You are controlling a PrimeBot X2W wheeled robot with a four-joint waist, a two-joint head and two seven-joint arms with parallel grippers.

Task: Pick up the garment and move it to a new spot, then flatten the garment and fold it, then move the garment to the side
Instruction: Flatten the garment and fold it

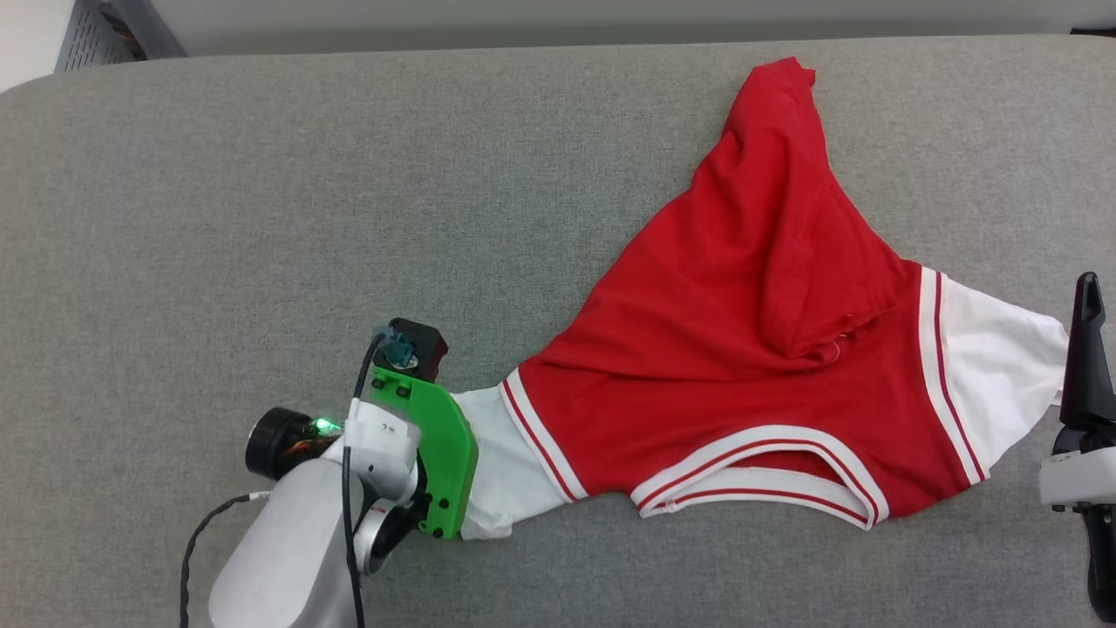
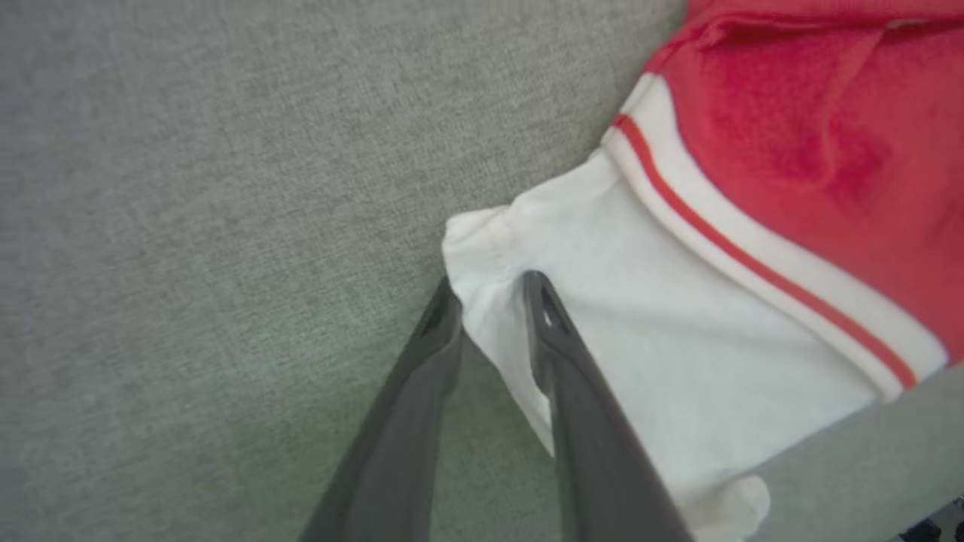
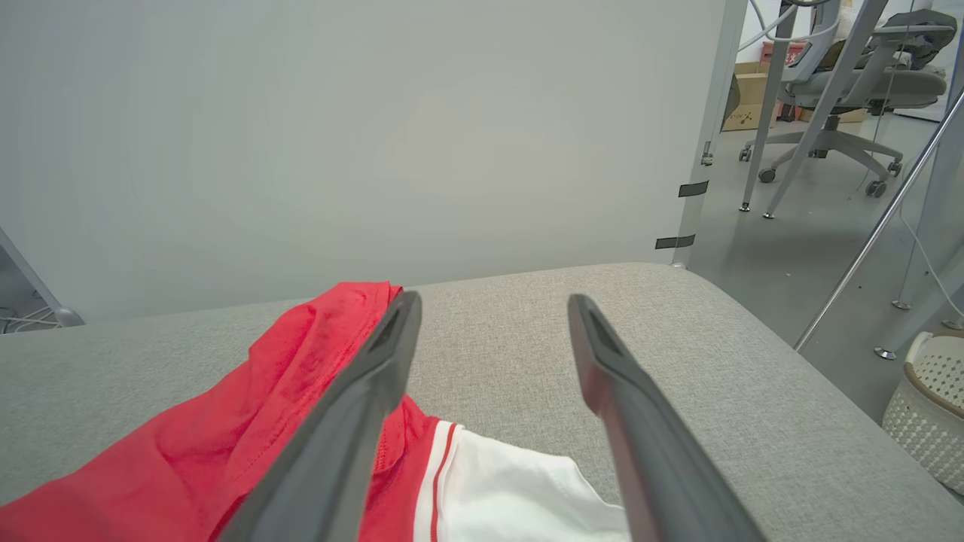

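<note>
Though parted, left tool (image 2: 488,290) astride garment (image 2: 678,324) sleeve.

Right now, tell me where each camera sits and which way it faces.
Head view: up on the head, looking down on the garment and grey cushion; left forearm, right hand show.
Left wrist view: on the left wrist, looking down the left hand at a white sleeve.
Right wrist view: low, facing the wall; right hand open.
Shared: all show the garment.

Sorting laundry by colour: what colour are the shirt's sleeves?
The sleeves are white, with red-and-white striped trim; clearest in the left wrist view.
</note>
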